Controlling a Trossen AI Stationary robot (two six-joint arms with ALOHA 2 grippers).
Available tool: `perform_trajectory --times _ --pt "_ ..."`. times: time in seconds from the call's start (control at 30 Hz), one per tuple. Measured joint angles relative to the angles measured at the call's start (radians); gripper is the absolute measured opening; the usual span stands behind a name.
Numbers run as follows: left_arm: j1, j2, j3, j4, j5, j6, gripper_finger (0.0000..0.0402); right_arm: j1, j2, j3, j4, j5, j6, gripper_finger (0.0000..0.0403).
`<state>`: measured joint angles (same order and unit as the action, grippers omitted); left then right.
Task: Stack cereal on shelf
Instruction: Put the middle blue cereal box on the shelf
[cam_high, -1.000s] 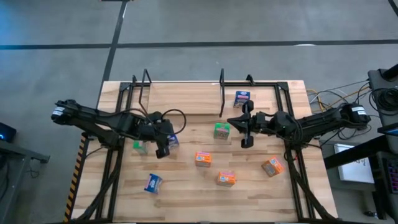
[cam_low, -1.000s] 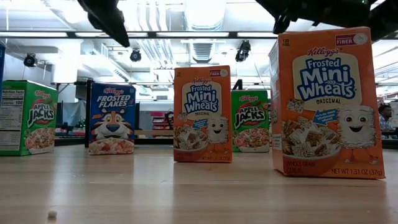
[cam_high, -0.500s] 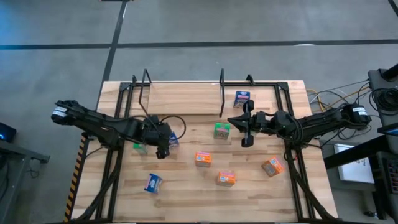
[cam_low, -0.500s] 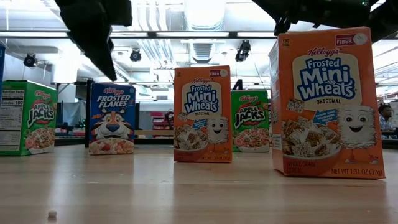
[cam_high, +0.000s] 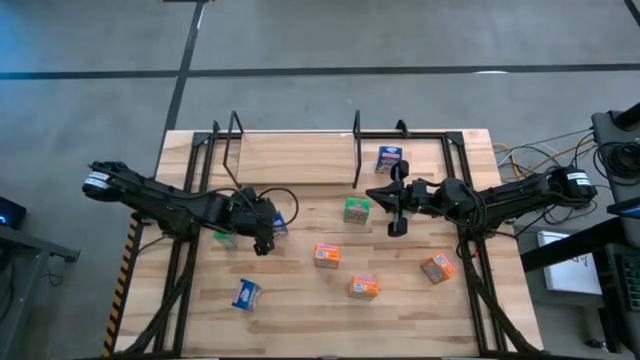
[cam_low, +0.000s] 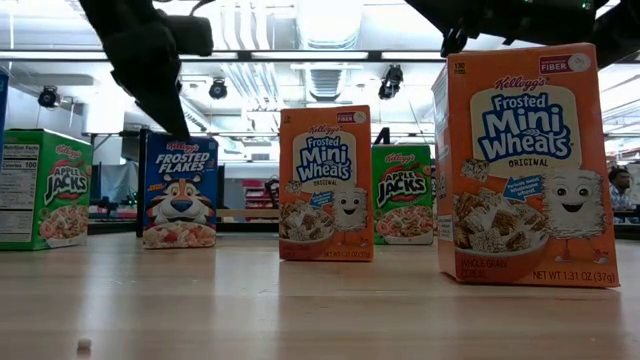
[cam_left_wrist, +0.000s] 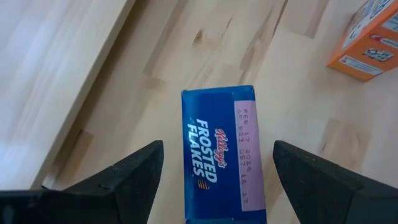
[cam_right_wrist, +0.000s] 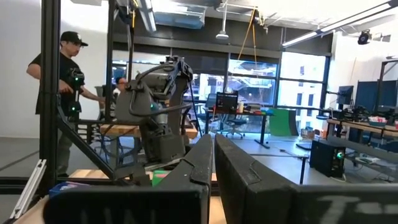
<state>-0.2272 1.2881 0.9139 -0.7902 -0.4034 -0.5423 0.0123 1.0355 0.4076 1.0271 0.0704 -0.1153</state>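
My left gripper is open and points down over a blue Frosted Flakes box that stands on the table. Its fingers stand on either side of the box top, with gaps showing. In the high view this gripper sits between that blue box and a green box. In the low view it hangs just above the blue box. My right gripper is shut and waits above the table, beside a green box. The shelf plank lies at the far edge.
Orange boxes and a blue one stand toward the near side. Another blue box stands by the right wire bracket. Black arm-mount frames run along both sides. A person stands beyond the table.
My left gripper has come down toward the blue Frosted Flakes box, dropping from the top of the low view to just above the box. The boxes have stayed where they were.
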Motion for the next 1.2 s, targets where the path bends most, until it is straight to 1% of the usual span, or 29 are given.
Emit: perform_trajectory --times 0.17,0.27,0.4,0.7,0.9,1.03,1.2 --pt "0.0 0.003 -0.014 0.007 0.001 -0.029 0.0284 0.0 0.0 0.0 0.0 0.0 0.0 0.0009" --pt "-0.004 0.003 -0.014 0.007 0.006 -0.041 0.0275 0.0 0.0 0.001 0.0 0.0 -0.001 0.0009" --pt "-0.004 0.003 -0.014 0.005 0.021 -0.044 0.0252 0.0 0.0 0.006 0.0 0.0 -0.008 0.0009" --pt "-0.005 0.003 -0.014 0.004 0.021 -0.044 0.0195 0.0 -0.008 0.007 0.003 0.008 -0.035 0.0009" --pt "-0.005 0.003 -0.014 0.004 0.021 -0.044 0.0164 0.0 -0.022 0.007 -0.004 0.008 -0.036 0.0009" --pt "-0.005 0.003 -0.006 0.002 0.023 -0.022 0.0156 0.0 -0.028 0.007 -0.016 0.008 -0.037 0.0009" --pt "-0.005 0.003 0.038 -0.006 0.023 0.028 0.0155 0.0 -0.028 0.009 -0.027 0.008 -0.038 0.0009"
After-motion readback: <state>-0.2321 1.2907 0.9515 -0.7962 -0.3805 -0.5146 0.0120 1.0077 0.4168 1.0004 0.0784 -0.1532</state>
